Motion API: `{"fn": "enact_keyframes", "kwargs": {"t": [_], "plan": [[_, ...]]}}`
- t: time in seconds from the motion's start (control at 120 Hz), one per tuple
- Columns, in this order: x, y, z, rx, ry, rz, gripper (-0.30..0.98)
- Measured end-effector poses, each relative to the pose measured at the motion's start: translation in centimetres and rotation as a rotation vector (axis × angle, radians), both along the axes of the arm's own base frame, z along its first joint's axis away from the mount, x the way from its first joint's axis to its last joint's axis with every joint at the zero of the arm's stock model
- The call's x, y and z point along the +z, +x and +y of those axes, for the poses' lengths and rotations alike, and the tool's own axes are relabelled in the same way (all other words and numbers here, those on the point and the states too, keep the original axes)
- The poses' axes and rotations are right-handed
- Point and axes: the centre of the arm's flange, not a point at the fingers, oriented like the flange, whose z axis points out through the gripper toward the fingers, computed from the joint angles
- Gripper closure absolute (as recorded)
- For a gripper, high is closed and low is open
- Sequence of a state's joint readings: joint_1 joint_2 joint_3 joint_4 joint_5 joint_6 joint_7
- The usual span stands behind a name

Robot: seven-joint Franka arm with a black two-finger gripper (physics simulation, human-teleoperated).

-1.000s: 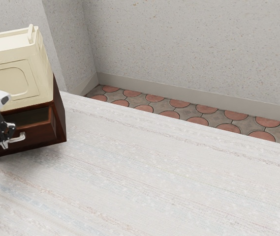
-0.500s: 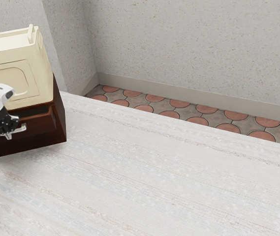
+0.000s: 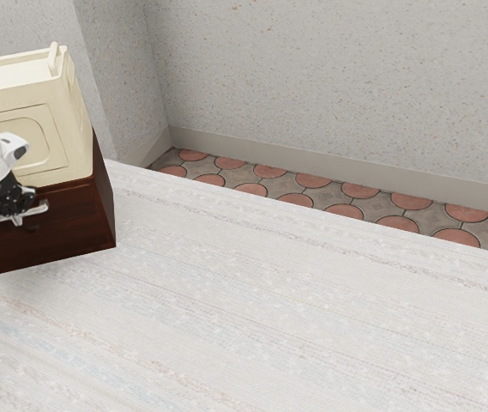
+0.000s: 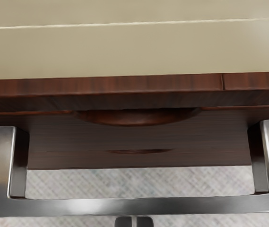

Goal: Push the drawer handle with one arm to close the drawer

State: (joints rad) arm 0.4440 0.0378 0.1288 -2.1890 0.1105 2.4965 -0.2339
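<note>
The handle (image 4: 77, 207) jutted from the drawer (image 3: 68, 225), apparently flush in its cabinet (image 3: 105, 202). The jaws of the gripper (image 3: 8, 220) were together, empty, at the handle's bar; contact was unclear. The wrist view revealed a curved brown shape (image 4: 136, 118), the exterior view floor tiles (image 3: 314, 182). The handle's long axis lay level across the drawer.

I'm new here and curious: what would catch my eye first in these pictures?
Probably the big cream box, sitting on a dark wooden drawer unit at the exterior view's left. Next, the shiny metal handle, looming large in the wrist view, with the tip of the black pincer right by it.
</note>
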Motion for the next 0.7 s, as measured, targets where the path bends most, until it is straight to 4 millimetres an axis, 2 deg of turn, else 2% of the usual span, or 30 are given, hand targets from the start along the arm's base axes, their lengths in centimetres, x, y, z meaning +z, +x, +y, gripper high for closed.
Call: {"fn": "enact_keyframes", "kwargs": {"t": [0.15,0.217,0.317,0.358,0.417,0.458,0.533,0.575,0.625,0.667,0.7], "plan": [[0.2,0.5,-0.7,-0.031,-0.001,0.000,0.79],[0.5,-0.5,-1.7,-0.024,-0.035,0.009,0.79],[2.4,-3.1,-3.5,0.004,-0.115,0.046,0.79],[3.3,-3.6,-4.9,0.003,-0.154,0.073,0.79],[4.1,-3.0,-8.6,-0.041,-0.211,0.130,0.79],[6.0,-1.4,-11.9,-0.099,-0.227,0.159,0.79],[11.4,2.8,-19.2,-0.247,-0.222,0.178,0.76],[14.1,4.4,-22.1,-0.309,-0.222,0.180,0.74],[16.6,5.3,-24.0,-0.353,-0.223,0.182,0.72],[18.8,5.6,-24.5,-0.369,-0.221,0.174,0.69],[20.0,5.5,-24.6,-0.374,-0.220,0.175,0.61]]}}
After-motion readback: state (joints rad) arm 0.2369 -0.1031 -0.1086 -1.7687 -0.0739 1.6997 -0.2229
